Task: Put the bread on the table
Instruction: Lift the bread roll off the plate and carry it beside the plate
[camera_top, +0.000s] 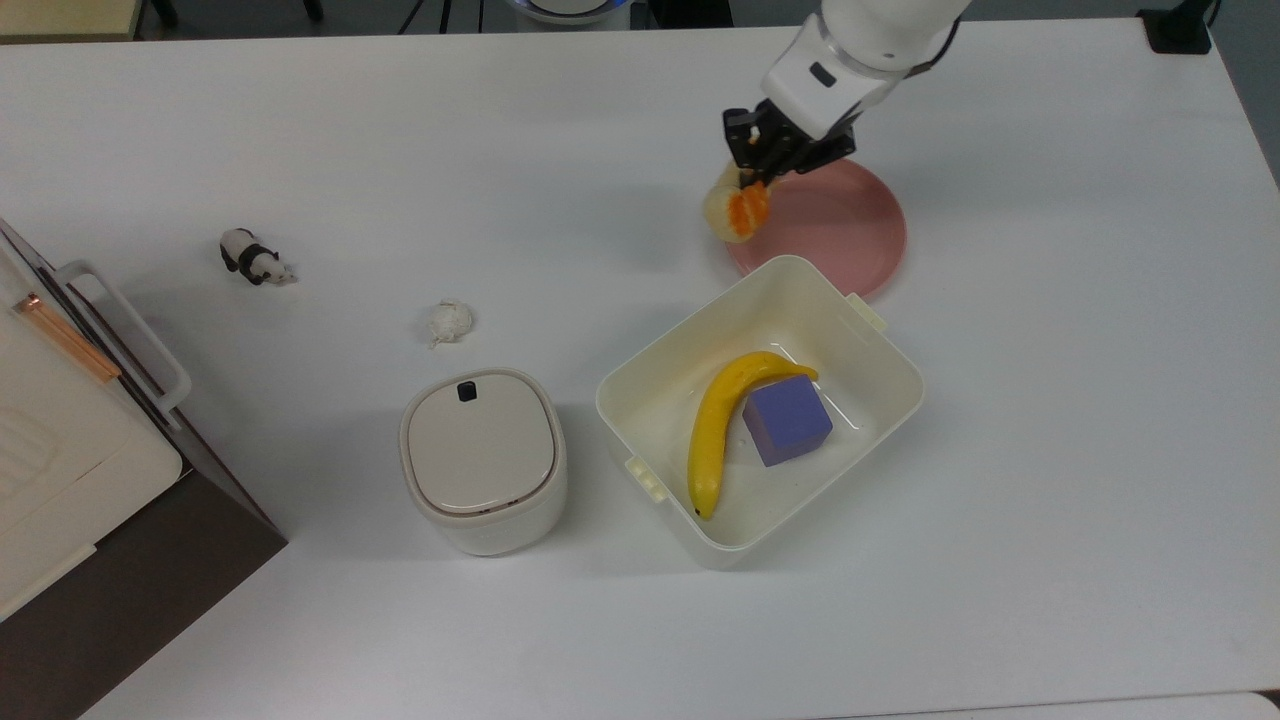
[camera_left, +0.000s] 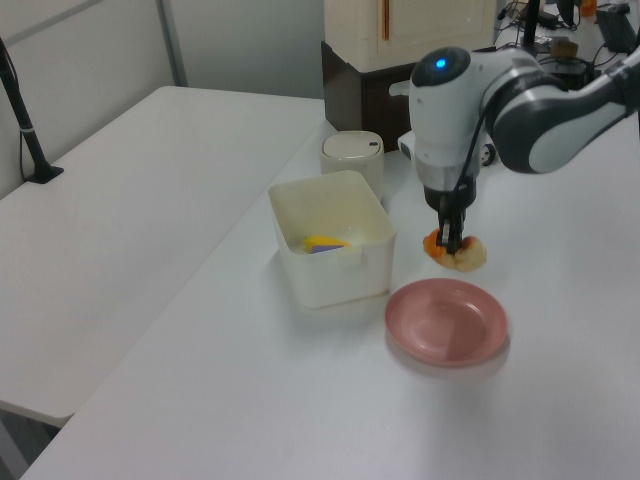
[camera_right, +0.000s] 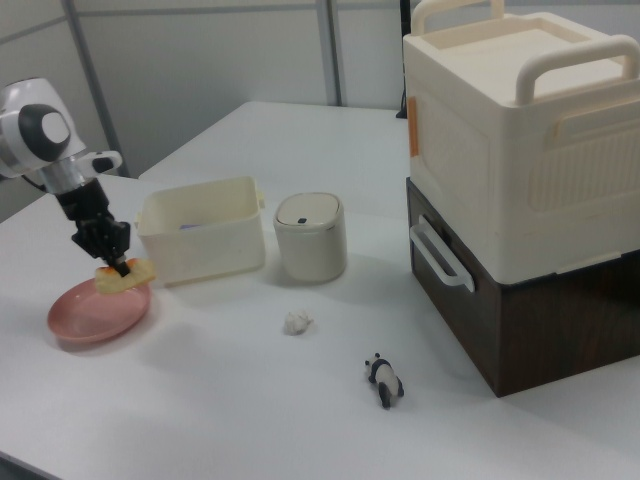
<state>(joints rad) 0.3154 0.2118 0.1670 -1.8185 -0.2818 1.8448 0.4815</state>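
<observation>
The bread (camera_top: 735, 209) (camera_left: 457, 251) (camera_right: 126, 277), a small loaf with an orange-brown top and pale sides, hangs in the air with my gripper (camera_top: 755, 172) (camera_left: 450, 238) (camera_right: 113, 261) shut on it. In the top view it is over the left rim of the round pink plate (camera_top: 840, 230) (camera_left: 447, 322) (camera_right: 95, 311), which has nothing on it. The white table (camera_top: 500, 140) (camera_left: 250, 380) (camera_right: 300, 400) spreads beneath.
A cream bin (camera_top: 880, 400) below the plate in the top view holds a yellow banana (camera_top: 715, 425) and a purple cube (camera_top: 787, 420). A lidded white pot (camera_top: 483, 460), a white lumpy ball (camera_top: 449, 322), a panda figure (camera_top: 254, 258) and a stacked cream-and-brown box (camera_right: 520, 190) also stand here.
</observation>
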